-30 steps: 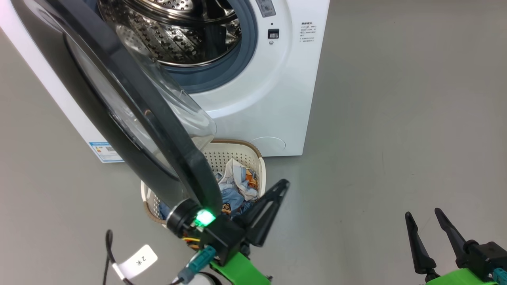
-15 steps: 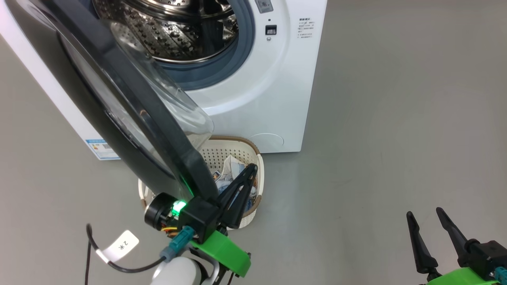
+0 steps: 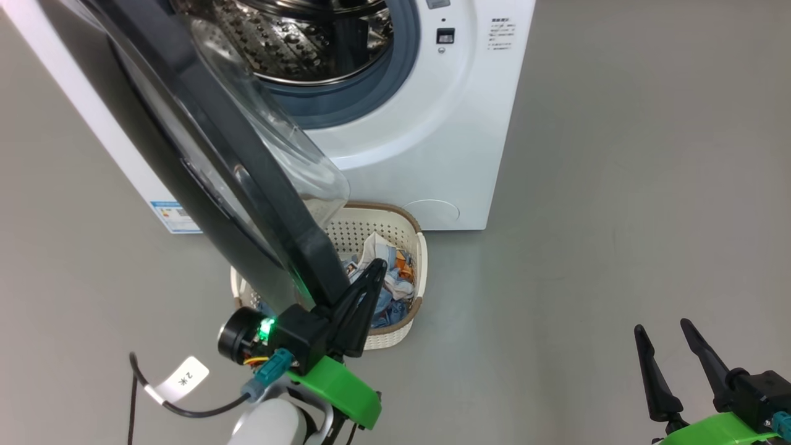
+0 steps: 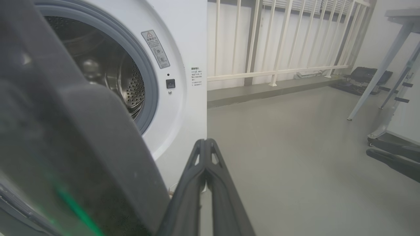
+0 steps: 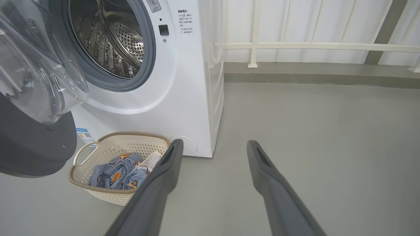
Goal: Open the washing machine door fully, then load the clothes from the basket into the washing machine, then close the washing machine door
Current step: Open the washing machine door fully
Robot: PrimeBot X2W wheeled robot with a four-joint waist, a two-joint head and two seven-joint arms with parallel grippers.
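Note:
The washing machine stands with its steel drum exposed. The washing machine door is swung out to the left, and its glass bowl hangs over the basket. The basket sits on the floor against the machine's front, with the clothes lying inside as blue printed fabric. My left gripper is shut and empty, its fingers lying against the door's lower edge above the basket. The door's dark rim sits close on the left gripper's left. My right gripper is open and empty, low over the floor to the right.
Grey floor spreads to the machine's right. A white railing runs along the back wall. Metal table legs and a dark case stand at the far right. A labelled black cable hangs by my left forearm.
My left gripper has swung in from the right of the basket to the door's lower edge, staying shut. The head camera has shifted. The right gripper has stayed put.

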